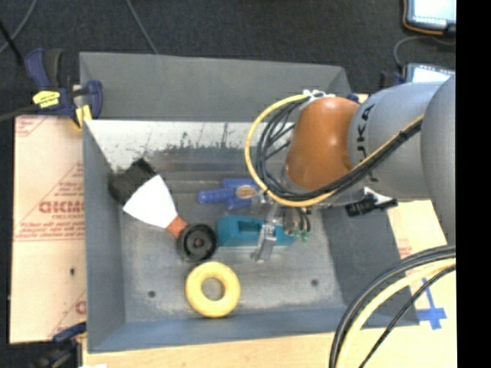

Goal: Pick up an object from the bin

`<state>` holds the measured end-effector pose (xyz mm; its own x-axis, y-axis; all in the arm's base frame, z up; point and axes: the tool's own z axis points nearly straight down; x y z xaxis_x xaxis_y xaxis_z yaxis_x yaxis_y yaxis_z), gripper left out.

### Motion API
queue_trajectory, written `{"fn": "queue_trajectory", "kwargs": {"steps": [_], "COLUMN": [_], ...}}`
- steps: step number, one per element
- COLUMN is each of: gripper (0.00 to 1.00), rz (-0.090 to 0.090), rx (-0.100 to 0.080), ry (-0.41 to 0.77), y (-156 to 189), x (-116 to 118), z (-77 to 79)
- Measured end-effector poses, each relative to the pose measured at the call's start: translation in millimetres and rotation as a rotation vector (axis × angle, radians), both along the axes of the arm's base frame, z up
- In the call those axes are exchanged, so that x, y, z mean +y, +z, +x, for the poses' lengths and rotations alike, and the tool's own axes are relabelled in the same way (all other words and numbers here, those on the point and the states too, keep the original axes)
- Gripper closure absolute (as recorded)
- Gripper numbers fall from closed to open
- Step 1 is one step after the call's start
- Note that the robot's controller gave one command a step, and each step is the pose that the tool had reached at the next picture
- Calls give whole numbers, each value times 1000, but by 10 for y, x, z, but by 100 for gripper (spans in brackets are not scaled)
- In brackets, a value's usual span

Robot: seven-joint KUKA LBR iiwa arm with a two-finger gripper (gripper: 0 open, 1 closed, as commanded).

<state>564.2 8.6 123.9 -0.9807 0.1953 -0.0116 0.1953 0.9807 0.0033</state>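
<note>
In the grey metal bin [103,267], the gripper [268,245] of the arm [399,144] lettered KUKA hangs over a teal plastic block [232,231] mid-bin; spread or pressed together, I cannot tell.

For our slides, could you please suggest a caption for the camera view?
The gripper hangs over a teal block in the grey bin, beside a black disc and yellow ring.

Dark carpet [69,14] covers the floor, black cables [142,23] trail across it, and a small lit screen [431,8] sits at top right
</note>
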Motion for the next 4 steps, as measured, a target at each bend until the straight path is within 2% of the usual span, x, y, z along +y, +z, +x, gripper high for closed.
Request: {"fn": "queue_trajectory", "kwargs": {"steps": [1, 2, 4], "gripper": [0, 100, 100], "rz": [0, 3, 3], "rx": [6, -6, -5], "ry": [-10, -40, -45], "y": [-472, -604, -531], "x": [-11, -38, -41], "z": [98, 98, 78]}}
